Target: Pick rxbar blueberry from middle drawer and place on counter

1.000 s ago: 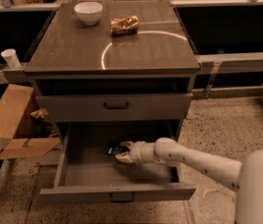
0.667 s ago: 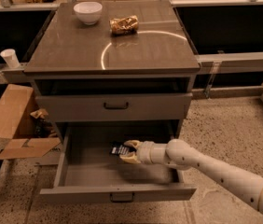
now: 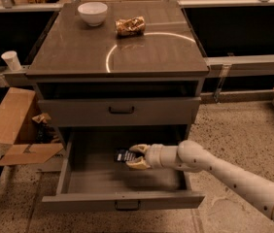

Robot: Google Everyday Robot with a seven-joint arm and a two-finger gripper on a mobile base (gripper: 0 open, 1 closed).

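Note:
The rxbar blueberry (image 3: 123, 156) is a small dark wrapper with white print, inside the open middle drawer (image 3: 93, 176) near its centre. My gripper (image 3: 132, 157) reaches into the drawer from the right, with one tan finger above and one below the bar's right end, closed on it. The bar sits at or just above the drawer floor. The counter (image 3: 78, 47) is the glossy brown-grey cabinet top with a curved light reflection, well above the gripper.
A white bowl (image 3: 92, 12) and a crinkly tan-gold snack bag (image 3: 130, 26) stand at the back of the counter. The closed drawer front (image 3: 121, 110) overhangs the open drawer. Cardboard boxes (image 3: 15, 130) lie on the floor at left, and a white cup (image 3: 12, 60) sits on a ledge.
The camera view has not shifted, and my gripper is now a little higher. The gripper has moved slightly right in the drawer, with the bar between its fingers.

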